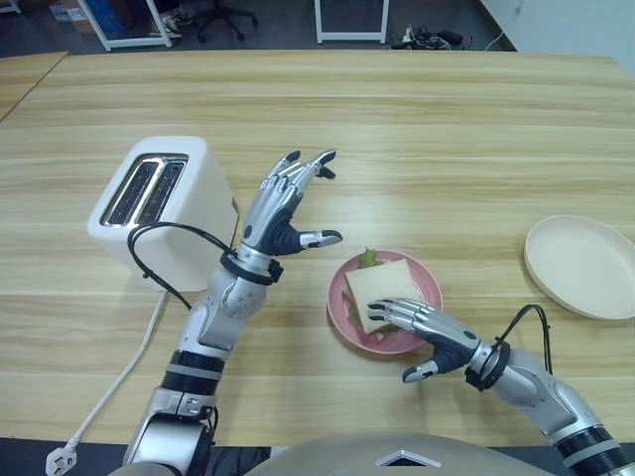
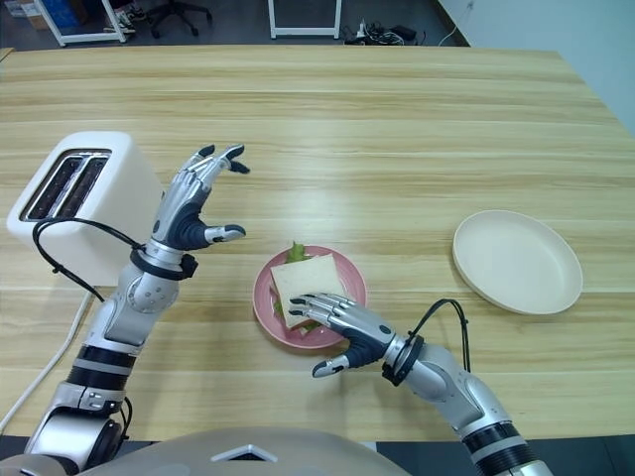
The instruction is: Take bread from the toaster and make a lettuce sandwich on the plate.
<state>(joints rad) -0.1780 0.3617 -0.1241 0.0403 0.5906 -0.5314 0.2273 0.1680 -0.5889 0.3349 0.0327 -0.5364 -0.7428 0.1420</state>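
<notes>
A pink plate lies near the table's front middle and carries a sandwich. The top slice is white bread, and green lettuce sticks out at the far edge. My right hand rests open on the near part of the top slice, fingers spread flat over it. The white toaster stands at the left with both slots dark. My left hand is raised between the toaster and the plate, open, fingers spread, holding nothing.
A cream plate lies at the right of the table. The toaster's white cord runs to a plug at the front left edge. Chair and table legs stand beyond the far edge.
</notes>
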